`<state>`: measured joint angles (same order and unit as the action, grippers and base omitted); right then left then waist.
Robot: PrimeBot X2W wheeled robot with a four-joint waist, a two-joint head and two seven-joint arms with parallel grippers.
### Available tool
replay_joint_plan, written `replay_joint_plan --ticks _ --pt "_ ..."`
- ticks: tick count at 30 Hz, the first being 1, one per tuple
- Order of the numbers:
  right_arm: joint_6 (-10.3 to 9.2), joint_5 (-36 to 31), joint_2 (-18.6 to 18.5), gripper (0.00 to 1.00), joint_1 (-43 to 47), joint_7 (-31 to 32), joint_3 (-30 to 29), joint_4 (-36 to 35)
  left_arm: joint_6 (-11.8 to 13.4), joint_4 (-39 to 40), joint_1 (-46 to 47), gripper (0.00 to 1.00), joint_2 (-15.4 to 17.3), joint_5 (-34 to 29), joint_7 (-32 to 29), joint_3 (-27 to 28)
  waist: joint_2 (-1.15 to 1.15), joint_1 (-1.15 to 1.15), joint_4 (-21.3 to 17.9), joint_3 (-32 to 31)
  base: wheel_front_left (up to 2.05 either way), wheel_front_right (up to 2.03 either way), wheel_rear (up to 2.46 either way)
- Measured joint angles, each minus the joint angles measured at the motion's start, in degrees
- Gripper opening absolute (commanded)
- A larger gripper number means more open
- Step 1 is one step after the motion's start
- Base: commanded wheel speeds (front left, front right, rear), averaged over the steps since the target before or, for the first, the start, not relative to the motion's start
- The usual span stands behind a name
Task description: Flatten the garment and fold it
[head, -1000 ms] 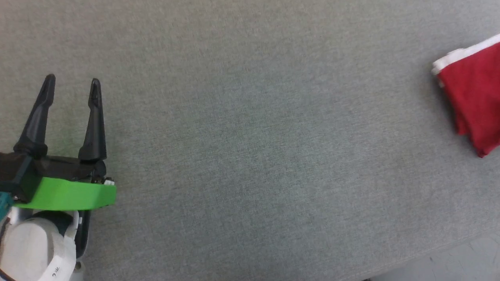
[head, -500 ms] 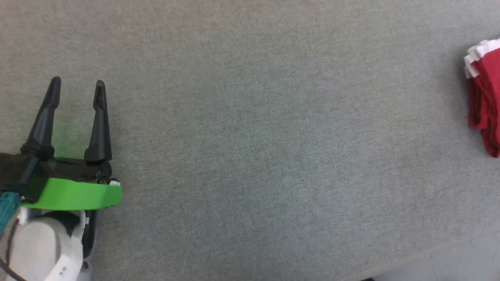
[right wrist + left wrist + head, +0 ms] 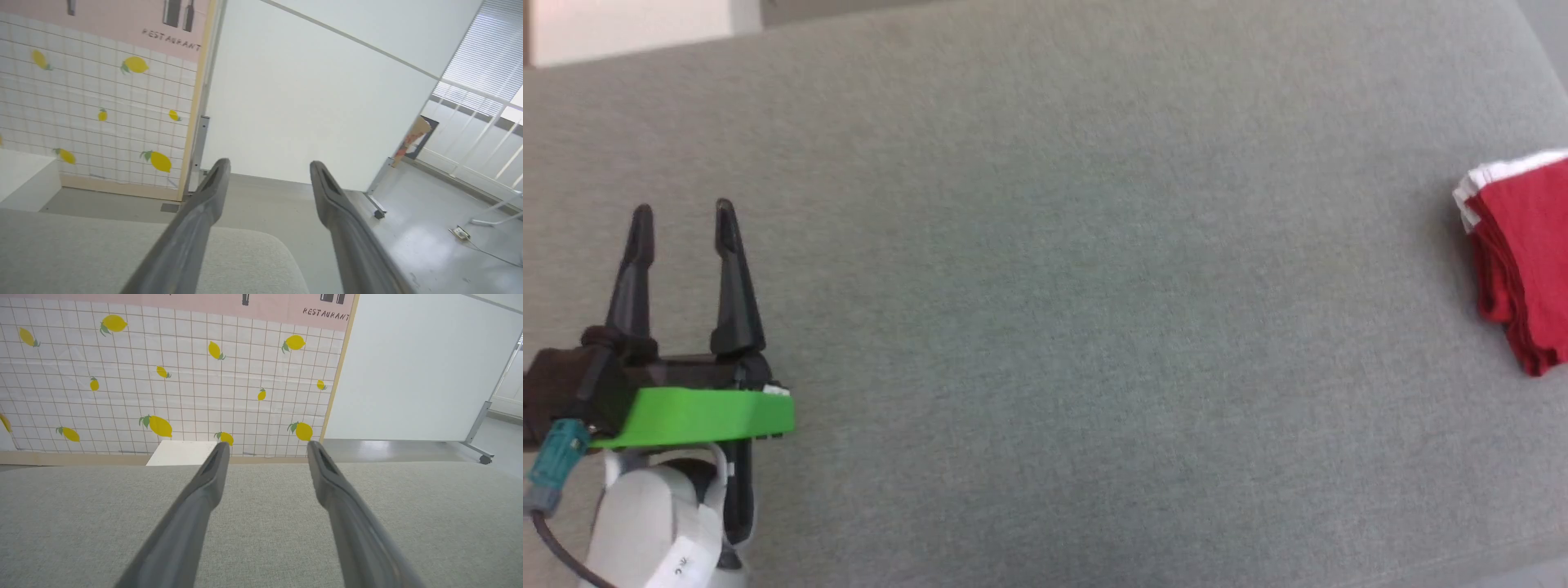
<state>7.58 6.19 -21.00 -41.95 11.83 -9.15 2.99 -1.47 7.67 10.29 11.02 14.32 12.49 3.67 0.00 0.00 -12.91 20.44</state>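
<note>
Lying at the surface's (image 3: pixel 1094 327) right edge, the garment (image 3: pixel 1523 261) seemed folded, so the left gripper (image 3: pixel 682 216) and right gripper (image 3: pixel 269 167), fingers spread and empty, needed no further grasp.

Left gripper (image 3: pixel 267 444) is held level well above the grey fabric tabletop (image 3: pixel 265 539), its two dark fingers (image 3: pixel 196 514) spread wide with bare cloth between them. Past the tips there's the tiled lemon-print wall (image 3: pixel 122 396) with a RESTAURANT sign (image 3: pixel 326 313) up top and a white block (image 3: pixel 182 453) at its foot. To the right stands a white partition panel (image 3: pixel 408 375) with a caster (image 3: pixel 485 459) on its frame.
</note>
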Motion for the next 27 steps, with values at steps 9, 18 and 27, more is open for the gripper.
replay_joint_plan --ticks 9,18,27 --pt "0.01 -1.36 15.08 1.0 9.94 -12.82 5.16 -5.15 1.81 -3.31 -0.04 1.0 -2.3 0.82 0.8 -0.46 0.0 0.0 5.94 -6.04 0.0 0.0 0.0" --pt "0.0 2.07 18.0 1.0 20.59 -22.85 3.1 0.33 2.1 -8.55 -0.05 1.0 -3.87 0.81 1.31 -2.32 0.0 0.0 12.44 -10.29 0.0 0.0 0.0" --pt "0.0 6.71 18.09 1.0 30.33 -26.24 4.13 5.1 2.11 -14.07 -0.38 1.0 -4.08 0.03 1.74 -4.52 0.0 0.0 15.45 -15.25 0.0 0.0 0.0"
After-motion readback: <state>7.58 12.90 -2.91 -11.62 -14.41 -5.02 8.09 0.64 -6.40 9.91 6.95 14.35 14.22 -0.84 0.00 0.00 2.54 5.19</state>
